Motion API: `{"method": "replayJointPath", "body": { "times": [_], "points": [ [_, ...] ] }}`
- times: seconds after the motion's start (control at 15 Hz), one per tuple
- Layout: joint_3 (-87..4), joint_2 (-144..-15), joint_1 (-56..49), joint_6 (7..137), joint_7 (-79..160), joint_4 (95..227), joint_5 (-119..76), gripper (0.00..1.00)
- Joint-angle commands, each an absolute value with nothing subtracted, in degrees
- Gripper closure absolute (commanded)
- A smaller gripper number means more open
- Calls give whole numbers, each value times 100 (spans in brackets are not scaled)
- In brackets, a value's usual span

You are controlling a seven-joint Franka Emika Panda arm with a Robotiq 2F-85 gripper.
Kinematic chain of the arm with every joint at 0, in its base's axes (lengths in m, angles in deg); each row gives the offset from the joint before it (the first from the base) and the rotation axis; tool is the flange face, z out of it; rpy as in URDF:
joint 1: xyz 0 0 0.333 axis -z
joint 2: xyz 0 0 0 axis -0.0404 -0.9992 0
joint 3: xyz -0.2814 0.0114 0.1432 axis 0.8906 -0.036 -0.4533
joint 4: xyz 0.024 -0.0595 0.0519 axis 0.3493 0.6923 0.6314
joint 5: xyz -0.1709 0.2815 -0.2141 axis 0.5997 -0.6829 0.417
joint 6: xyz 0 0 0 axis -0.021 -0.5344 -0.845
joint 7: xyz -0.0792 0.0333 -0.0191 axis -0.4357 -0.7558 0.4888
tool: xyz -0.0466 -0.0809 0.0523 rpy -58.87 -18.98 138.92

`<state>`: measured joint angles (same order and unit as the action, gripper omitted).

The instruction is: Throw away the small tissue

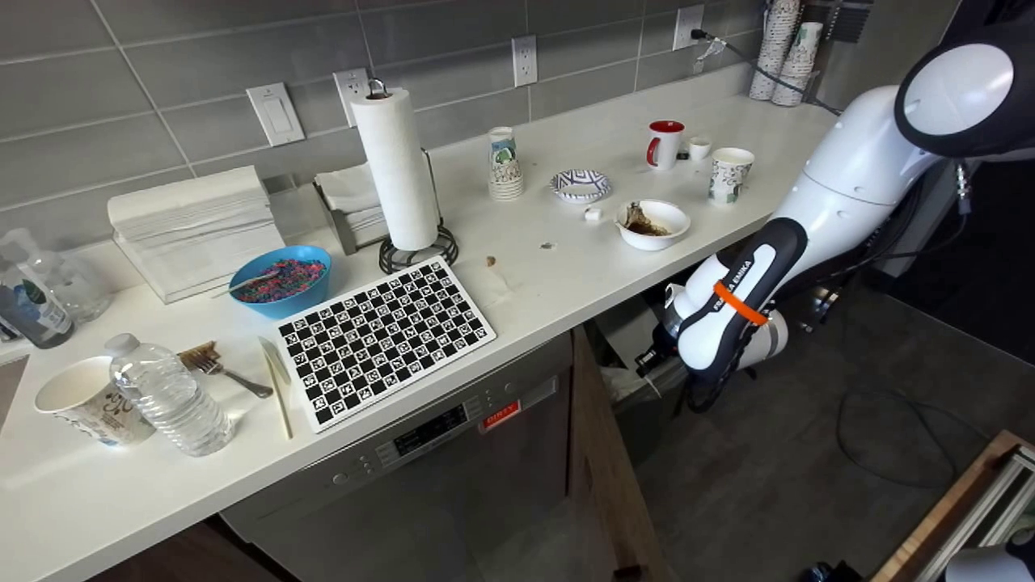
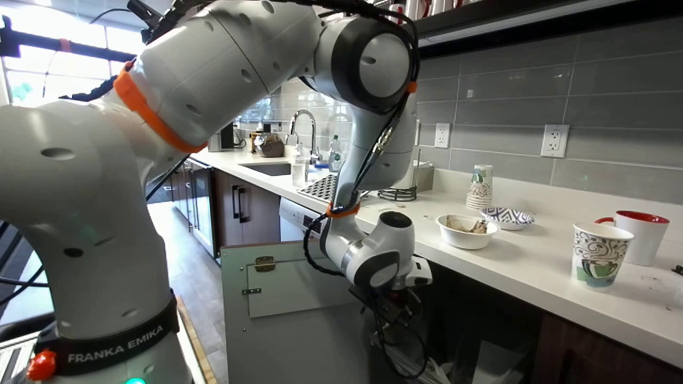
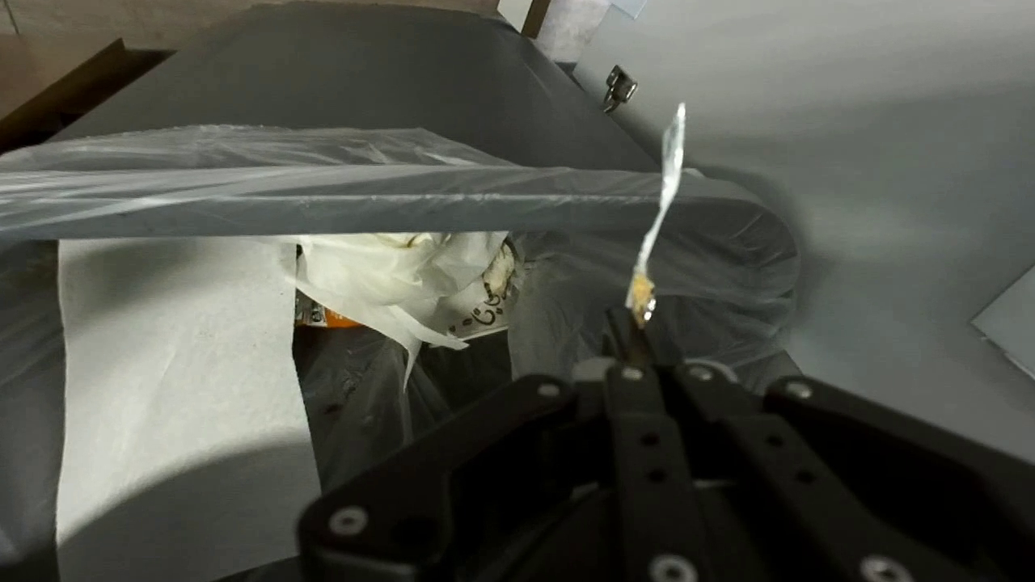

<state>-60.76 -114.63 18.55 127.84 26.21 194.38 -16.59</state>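
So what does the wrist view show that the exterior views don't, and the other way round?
Only the wrist view: an orange scrap and a swirl-printed white piece inside the bin.

Only the exterior views, both of them: the countertop, white bowl and red-and-white mug.

All share: the gripper. The thin whitish strip it pinches also shows, faintly, in an exterior view.

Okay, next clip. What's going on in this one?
A Franka Panda arm is handling a thin whitish strip, likely the small tissue to be thrown away, with its claw shut on one end. The claw is below the countertop, at a bag-lined trash bin beside an open cabinet door. The strip has not been released: in the wrist view it sticks out from the claw, overlapping the bin's rim, so whether it is right over the opening is hard to tell.
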Motion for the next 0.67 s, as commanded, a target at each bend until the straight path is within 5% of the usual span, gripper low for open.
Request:
{"method": "replayJointPath", "body": {
  "times": [0.0, 0.6],
  "points": [
    [-6185, -12157, 1985, 13015, 2752, 18761, -1527, 100],
    [-6312, -13043, 2071, 13083, 2971, 17598, -1545, 100]
  ]
}}
